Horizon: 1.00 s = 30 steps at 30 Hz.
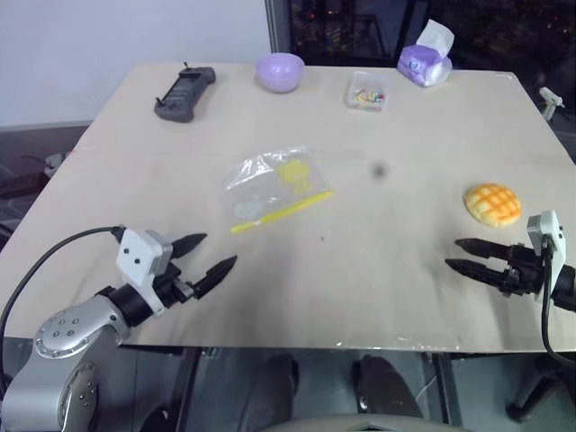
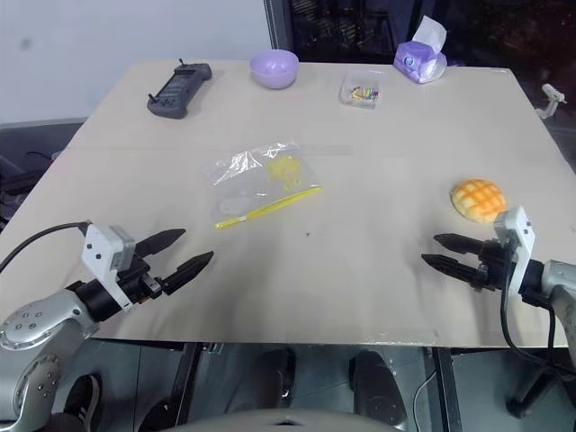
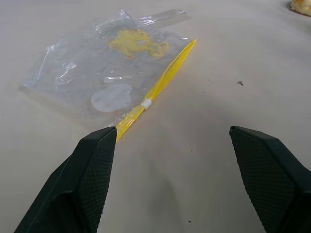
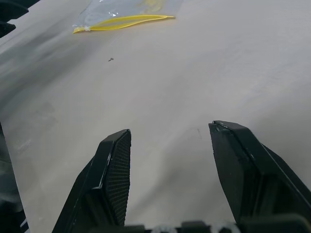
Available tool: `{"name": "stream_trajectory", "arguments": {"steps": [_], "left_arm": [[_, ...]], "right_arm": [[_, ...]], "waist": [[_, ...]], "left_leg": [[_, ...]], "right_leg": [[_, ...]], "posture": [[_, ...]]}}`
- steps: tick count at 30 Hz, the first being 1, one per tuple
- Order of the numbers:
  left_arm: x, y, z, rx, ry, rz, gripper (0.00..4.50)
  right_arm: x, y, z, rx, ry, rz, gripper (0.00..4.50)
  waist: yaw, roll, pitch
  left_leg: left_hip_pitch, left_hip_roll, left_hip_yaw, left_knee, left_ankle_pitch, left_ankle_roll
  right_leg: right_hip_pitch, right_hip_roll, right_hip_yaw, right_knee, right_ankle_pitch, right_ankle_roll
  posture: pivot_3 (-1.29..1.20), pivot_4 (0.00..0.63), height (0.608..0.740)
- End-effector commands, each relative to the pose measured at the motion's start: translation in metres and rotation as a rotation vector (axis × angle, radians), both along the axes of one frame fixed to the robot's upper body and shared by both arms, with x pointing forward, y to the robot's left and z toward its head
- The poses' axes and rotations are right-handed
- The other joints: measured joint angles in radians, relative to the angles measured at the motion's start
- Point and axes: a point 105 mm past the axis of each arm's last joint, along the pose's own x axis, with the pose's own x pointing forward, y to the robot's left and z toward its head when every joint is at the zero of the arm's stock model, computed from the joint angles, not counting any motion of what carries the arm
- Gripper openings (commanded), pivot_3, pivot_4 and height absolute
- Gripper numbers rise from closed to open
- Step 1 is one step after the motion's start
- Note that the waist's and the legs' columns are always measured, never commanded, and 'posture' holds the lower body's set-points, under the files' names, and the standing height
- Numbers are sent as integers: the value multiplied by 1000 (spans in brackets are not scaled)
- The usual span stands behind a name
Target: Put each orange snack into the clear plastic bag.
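Orange-yellow crosshatched bun (image 1: 492, 203); yellow-stripped clear bag (image 1: 273, 185); purple bowl (image 1: 280, 71)

The orange snack (image 3: 302, 6) is cut off at the left wrist view's corner.

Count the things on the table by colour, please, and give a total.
Purple: 2, bowl and tissue pack
Orange: 1, snack
Black: 1, controller
Clear: 2, plastic bag and small box
Total: 6
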Motion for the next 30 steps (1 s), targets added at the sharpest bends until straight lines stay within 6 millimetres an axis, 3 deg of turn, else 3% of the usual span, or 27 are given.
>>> {"name": "stream_trajectory", "arguments": {"steps": [1, 24, 30], "left_arm": [[-2, -5, 13, 11, -62, -30, 3924], [10, -1, 15, -41, -31, 10, 3924], [19, 3, 13, -179, 34, 75, 3924]], "right_arm": [[-1, 1, 13, -12, -54, 7, 2757], [1, 5, 15, -24, -87, 1, 2757], [1, 25, 36, 0, -163, 75, 2757]], "waist": [[0, 0, 0], [1, 0, 0], [0, 0, 0]], "left_leg": [[0, 0, 0, 0, 0, 0], [0, 0, 0, 0, 0, 0], [0, 0, 0, 0, 0, 0]], "right_leg": [[0, 0, 0, 0, 0, 0], [0, 0, 0, 0, 0, 0], [0, 0, 0, 0, 0, 0]], "posture": [[0, 150, 740], [0, 150, 740], [0, 150, 740]]}}
